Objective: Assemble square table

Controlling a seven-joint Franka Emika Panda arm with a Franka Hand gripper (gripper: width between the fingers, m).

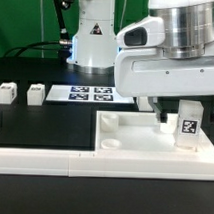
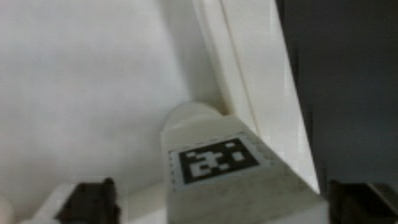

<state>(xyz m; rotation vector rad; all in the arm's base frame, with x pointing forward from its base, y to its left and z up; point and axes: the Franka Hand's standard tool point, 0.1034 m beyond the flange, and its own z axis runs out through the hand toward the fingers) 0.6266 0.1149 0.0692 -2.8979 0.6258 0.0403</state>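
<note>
Note gripper (image 1: 187, 113) straddling upright tagged leg (image 1: 189, 126) on top (image 1: 134, 146), just beside rim. Jaws flank leg; they are not yet clamped on it.

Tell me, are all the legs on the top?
No, three legs lie on the black table at the exterior view's left, apart from the top.

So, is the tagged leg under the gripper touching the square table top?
Yes. In the exterior view the leg overlaps the table top with no visible gap; the wrist view is too blurred to confirm.
</note>
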